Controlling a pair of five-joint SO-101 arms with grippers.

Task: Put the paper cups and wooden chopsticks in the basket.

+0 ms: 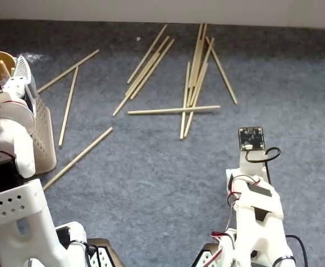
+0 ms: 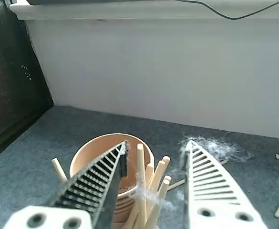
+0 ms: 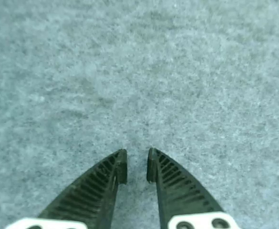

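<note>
The paper cup (image 1: 0,57) sits in the white basket (image 1: 44,133) at about ten o'clock on my high view, with upright chopsticks (image 2: 140,176) against it. My left gripper (image 2: 156,145) hangs over it, jaws wide apart and holding nothing. The loose chopsticks (image 1: 173,110) lie scattered on the grey carpet (image 1: 151,178) toward twelve. Toward three o'clock, my right gripper (image 3: 137,157) shows only a narrow gap and is empty.

My left gripper (image 2: 156,147) spread wide, wrist raised; my right gripper (image 3: 137,164) slanted down, jaws barely apart.
</note>
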